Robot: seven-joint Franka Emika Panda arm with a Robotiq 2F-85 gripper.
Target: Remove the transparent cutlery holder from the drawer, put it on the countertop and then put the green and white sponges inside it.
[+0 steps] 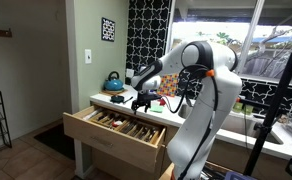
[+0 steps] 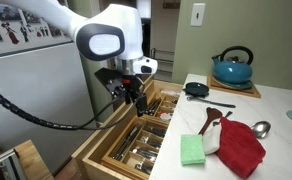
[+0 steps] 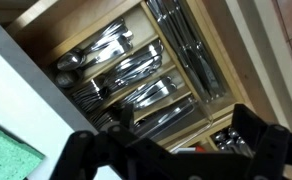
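Note:
The wooden drawer (image 2: 114,150) (image 1: 121,138) stands pulled out, full of cutlery in compartments. In the wrist view a wooden cutlery tray lies in the drawer, holding forks and spoons. My gripper (image 2: 134,97) (image 1: 144,101) (image 3: 181,122) hangs open just above it, one finger to each side and touching nothing. On the white countertop (image 2: 276,105) the green sponge (image 2: 192,150) (image 3: 6,155) lies near the front edge. The white sponge (image 2: 212,139) lies beside it, partly under a red cloth.
A red cloth (image 2: 242,148), a dark spatula (image 2: 215,117) and a metal spoon (image 2: 262,128) lie on the countertop. A teal kettle (image 2: 232,67) (image 1: 113,81) stands on a board at the back by the wall. A refrigerator (image 2: 31,80) flanks the drawer.

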